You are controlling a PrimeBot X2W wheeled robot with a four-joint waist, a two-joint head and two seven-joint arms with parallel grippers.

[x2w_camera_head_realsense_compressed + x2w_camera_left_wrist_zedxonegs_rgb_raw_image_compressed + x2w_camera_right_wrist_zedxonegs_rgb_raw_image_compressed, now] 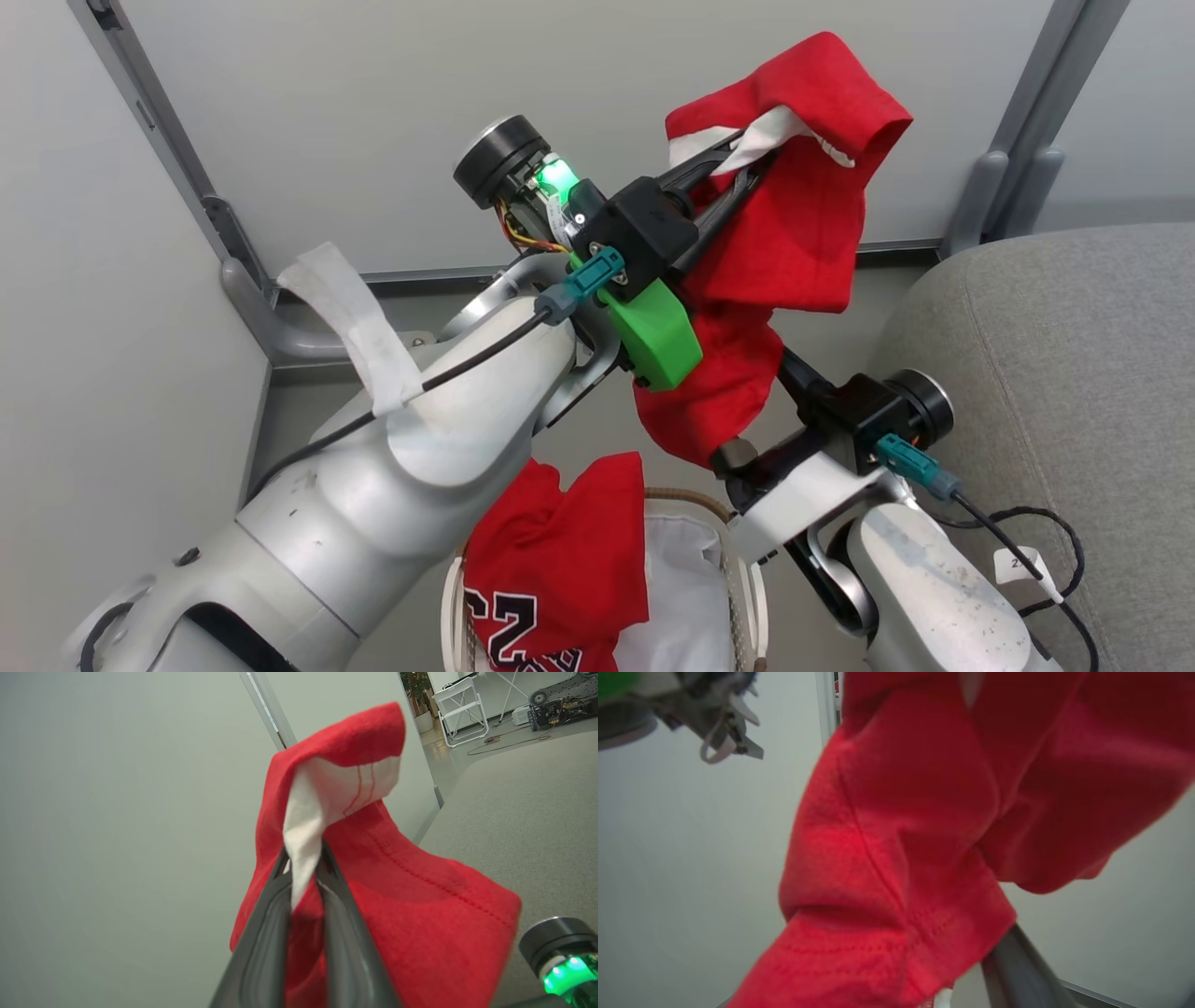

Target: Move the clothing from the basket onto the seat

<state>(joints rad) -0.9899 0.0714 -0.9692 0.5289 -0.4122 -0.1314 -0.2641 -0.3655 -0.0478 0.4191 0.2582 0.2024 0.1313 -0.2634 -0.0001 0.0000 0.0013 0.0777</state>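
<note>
My left gripper (pixel 752 159) is raised high and shut on the white-trimmed edge of a red garment (pixel 803 233), part of the clothing, which hangs down from it. In the left wrist view the fingertips (pixel 322 858) pinch that white panel (pixel 327 793). My right gripper (pixel 747 462) is below, at the garment's lower end; its jaws stand open, and the red cloth (pixel 901 835) drapes over them, leaving one finger (pixel 1017 970) showing. A second red garment with black-and-white numerals (pixel 560 551) lies in the basket (pixel 695 499) at the bottom. The grey seat (pixel 1055 373) is on the right.
Grey partition walls stand behind, with metal posts and feet at the left (pixel 271 317) and right (pixel 1008 187). The white liner (pixel 681 579) shows inside the basket. Past the seat (pixel 523 812), a white folding chair (pixel 462 709) stands far off.
</note>
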